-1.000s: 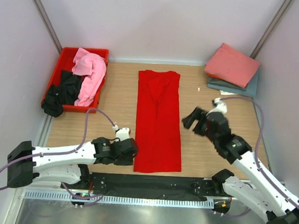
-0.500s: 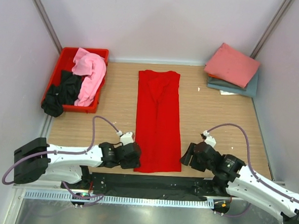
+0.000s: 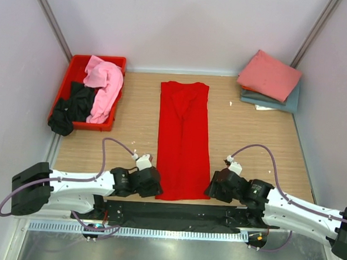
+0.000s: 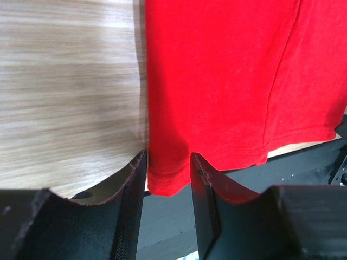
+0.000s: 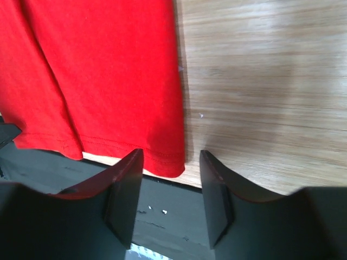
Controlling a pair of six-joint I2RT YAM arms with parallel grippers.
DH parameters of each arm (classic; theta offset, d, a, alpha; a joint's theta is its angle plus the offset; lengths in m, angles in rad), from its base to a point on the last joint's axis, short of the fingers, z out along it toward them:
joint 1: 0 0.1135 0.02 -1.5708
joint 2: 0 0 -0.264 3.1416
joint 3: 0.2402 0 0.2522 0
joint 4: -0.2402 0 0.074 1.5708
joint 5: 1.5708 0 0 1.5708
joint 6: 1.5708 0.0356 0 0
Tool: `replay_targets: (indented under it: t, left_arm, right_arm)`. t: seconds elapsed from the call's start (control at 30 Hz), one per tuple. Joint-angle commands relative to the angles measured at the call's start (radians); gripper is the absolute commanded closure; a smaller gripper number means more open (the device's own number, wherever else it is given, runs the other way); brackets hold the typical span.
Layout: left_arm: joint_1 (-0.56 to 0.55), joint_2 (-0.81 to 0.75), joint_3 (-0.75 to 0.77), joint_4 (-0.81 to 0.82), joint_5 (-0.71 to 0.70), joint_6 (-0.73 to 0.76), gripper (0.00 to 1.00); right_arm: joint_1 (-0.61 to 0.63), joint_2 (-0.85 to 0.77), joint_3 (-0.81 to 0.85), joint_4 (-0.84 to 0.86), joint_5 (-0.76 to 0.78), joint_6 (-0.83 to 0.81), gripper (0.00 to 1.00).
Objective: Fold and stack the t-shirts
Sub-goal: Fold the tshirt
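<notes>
A bright red t-shirt (image 3: pixel 183 139) lies folded into a long strip down the middle of the table. My left gripper (image 3: pixel 153 184) is open at the shirt's near left corner. In the left wrist view (image 4: pixel 168 173) the red hem corner (image 4: pixel 168 181) sits between the spread jaws. My right gripper (image 3: pixel 215 188) is open at the near right corner. In the right wrist view (image 5: pixel 171 168) that corner (image 5: pixel 165 162) lies between the jaws, by the right finger. A folded salmon pink shirt (image 3: pixel 269 74) rests on a folded grey-blue one (image 3: pixel 276 103) at the back right.
A red plastic crate (image 3: pixel 68 76) at the back left holds a light pink shirt (image 3: pixel 104 85) and a black shirt (image 3: pixel 70 107) hanging over its near rim. The black base plate (image 3: pixel 180 214) runs along the table's near edge, just below the shirt's hem.
My right arm swung from the table's right middle down to the shirt's near right corner. My left gripper moved slightly right and nearer, onto the near left corner.
</notes>
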Motion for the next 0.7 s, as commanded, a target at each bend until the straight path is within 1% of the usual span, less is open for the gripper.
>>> replay_targets:
  t: [0.0,0.07,0.2,0.23,0.3,0.33,0.4,0.43,0.47,0.5,0.53,0.57,0.67]
  left_arm:
    - [-0.013,-0.013,-0.02,-0.082,-0.017,-0.025,0.6]
    - [-0.019,-0.016,-0.012,-0.117,-0.026,-0.03,0.6]
    - [-0.037,0.008,0.003,-0.136,-0.028,-0.035,0.61]
    - [-0.046,0.014,0.006,-0.137,-0.026,-0.041,0.61]
    - [-0.059,0.03,0.003,-0.137,-0.029,-0.059,0.66]
    - [-0.074,0.036,0.003,-0.136,-0.037,-0.064,0.68]
    - [-0.088,0.048,0.006,-0.133,-0.055,-0.07,0.8]
    - [-0.094,0.054,0.009,-0.119,-0.059,-0.064,0.96]
    - [-0.099,0.066,0.017,-0.117,-0.066,-0.053,1.0]
    - [-0.108,0.074,0.035,-0.124,-0.077,-0.038,1.0]
    - [-0.114,0.079,0.048,-0.134,-0.082,-0.033,1.0]
    - [-0.119,0.083,0.078,-0.153,-0.088,-0.033,1.0]
    - [-0.135,0.085,0.126,-0.251,-0.12,-0.035,1.0]
  right_arm:
    - [0.035,0.021,-0.023,-0.004,0.012,0.047,0.5]
    - [0.045,0.029,-0.031,0.002,0.011,0.057,0.54]
    - [0.062,0.067,-0.06,0.043,-0.005,0.074,0.57]
    - [0.063,0.084,-0.06,0.045,-0.005,0.073,0.61]
    - [0.069,0.093,-0.051,0.037,0.001,0.074,0.65]
    - [0.072,0.096,-0.048,0.031,0.006,0.073,0.71]
    - [0.074,0.092,-0.04,0.011,0.02,0.073,0.77]
    - [0.074,0.087,-0.037,0.004,0.021,0.074,0.83]
    - [0.074,0.083,-0.035,-0.006,0.026,0.076,0.85]
    - [0.074,0.079,-0.026,-0.009,0.027,0.076,0.88]
    - [0.074,0.078,-0.02,-0.018,0.033,0.074,0.94]
    - [0.077,0.072,0.004,-0.048,0.04,0.073,0.96]
    - [0.082,0.063,0.055,-0.119,0.075,0.067,0.99]
